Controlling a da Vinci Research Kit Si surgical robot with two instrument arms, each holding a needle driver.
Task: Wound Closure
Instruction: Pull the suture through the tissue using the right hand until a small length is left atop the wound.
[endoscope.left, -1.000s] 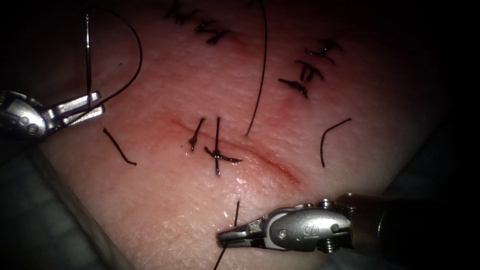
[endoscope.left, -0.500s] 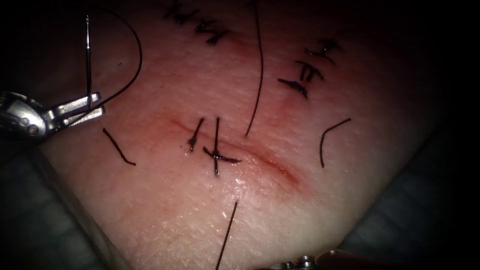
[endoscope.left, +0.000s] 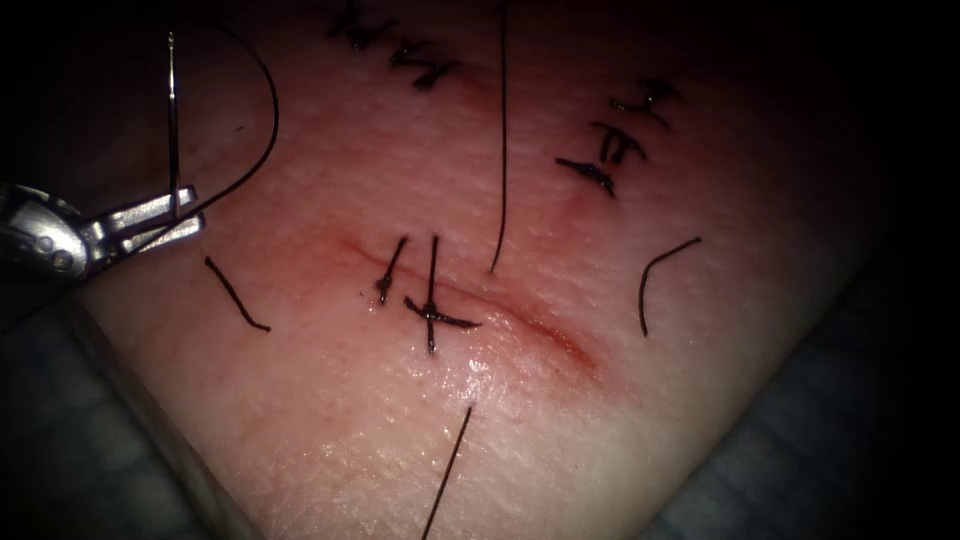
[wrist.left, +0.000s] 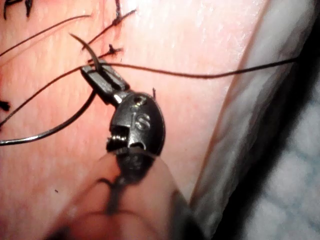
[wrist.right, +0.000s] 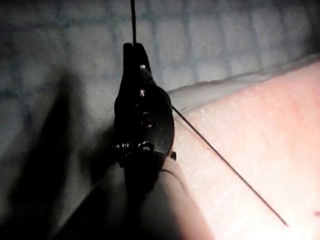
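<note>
While the left end effector (endoscope.left: 185, 212) clamps the needle (endoscope.left: 173, 120), the "S"-marked right end effector (wrist.right: 134, 52) grips thread (wrist.right: 133, 22).

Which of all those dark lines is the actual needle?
Start at the left tool, at the tissue's left edge, left of the cut. The needle rises straight from its shut jaws, clear of the tissue. Unlike the thread arcing beside it, it looks stiff and glints.

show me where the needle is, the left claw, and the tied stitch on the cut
needle (endoscope.left: 173, 120), endoscope view: middle of its shaft, clear of the tissue, held above the left claw.
left claw (endoscope.left: 185, 212), endoscope view: tips, shut on the needle.
tied stitch (endoscope.left: 431, 312), endoscope view: its knot on the cut.
</note>
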